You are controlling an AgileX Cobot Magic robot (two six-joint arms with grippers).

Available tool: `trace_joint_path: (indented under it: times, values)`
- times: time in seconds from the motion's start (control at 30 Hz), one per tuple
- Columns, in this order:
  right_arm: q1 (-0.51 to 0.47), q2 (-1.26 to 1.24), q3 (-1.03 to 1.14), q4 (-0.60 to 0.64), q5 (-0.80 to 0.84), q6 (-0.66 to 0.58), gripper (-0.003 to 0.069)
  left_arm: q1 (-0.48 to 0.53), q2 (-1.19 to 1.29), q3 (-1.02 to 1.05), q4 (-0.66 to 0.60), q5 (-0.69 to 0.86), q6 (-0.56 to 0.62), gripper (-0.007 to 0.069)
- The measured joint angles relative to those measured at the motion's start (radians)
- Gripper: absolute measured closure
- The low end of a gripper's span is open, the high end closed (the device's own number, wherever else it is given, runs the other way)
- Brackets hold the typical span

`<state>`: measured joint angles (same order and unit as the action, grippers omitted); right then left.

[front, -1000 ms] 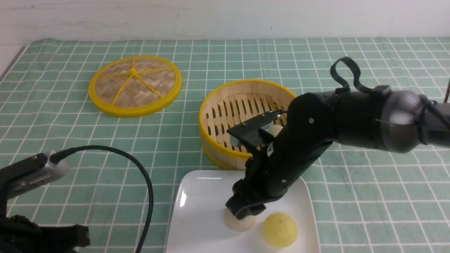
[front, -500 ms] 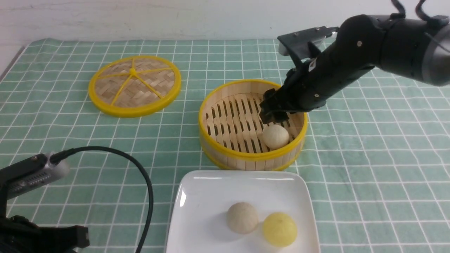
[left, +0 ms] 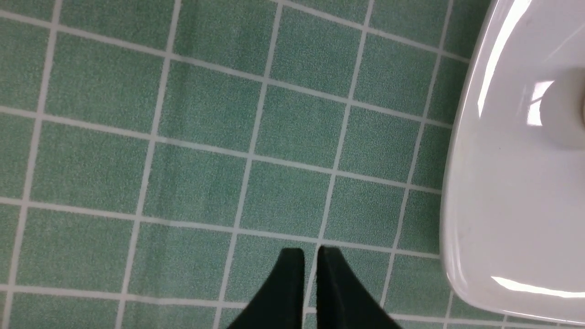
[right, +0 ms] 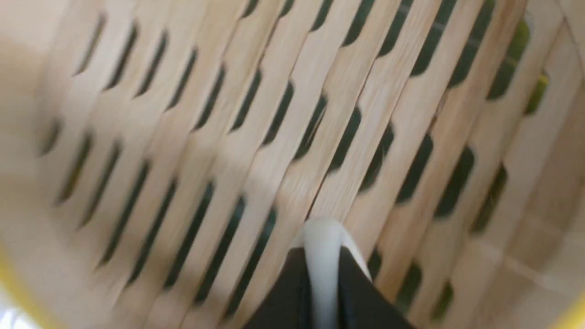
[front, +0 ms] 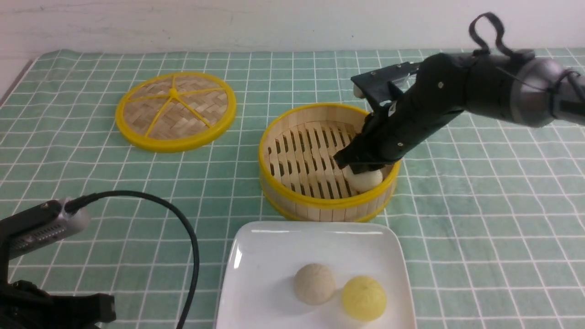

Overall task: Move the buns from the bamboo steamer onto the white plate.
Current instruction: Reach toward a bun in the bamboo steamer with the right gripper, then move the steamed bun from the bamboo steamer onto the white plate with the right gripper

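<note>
On the desk we've got the white plate lying flat nearest us. The bamboo steamer is just behind it, open side up, with its lid well off to the left. Right gripper is down in the steamer, pinched tight on a round bun by the near-right wall. Left gripper is nearly closed and empty, beside the plate. Other bun sits on the plate beside a yellow ball.

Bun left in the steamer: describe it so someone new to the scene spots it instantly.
Find the round bamboo steamer with yellow rims, beyond the white plate. By its near-right inner wall sits an off-white bun, pinched in the right gripper. Unlike the beige bun and yellow ball on the plate, it alone lies inside the steamer.
</note>
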<state>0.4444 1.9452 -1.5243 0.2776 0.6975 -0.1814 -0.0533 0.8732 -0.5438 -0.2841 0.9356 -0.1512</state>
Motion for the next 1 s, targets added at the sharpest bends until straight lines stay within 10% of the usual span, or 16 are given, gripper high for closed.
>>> trace_joint_path:
  times: [0.33,0.67,1.0]
  values:
    - [0.068,-0.351,0.119,0.252,0.434,-0.041,0.0634,0.0,0.0,0.0,0.046,0.0,0.0,0.054]
    - [0.377,-0.279,0.373,0.311,0.221,-0.159,0.0611,0.0,0.0,0.0,0.055,0.006,0.0,0.0532]
    - [0.422,-0.153,0.378,0.237,0.126,-0.166,0.0316,0.0,0.0,0.0,0.056,0.007,0.0,0.0528]
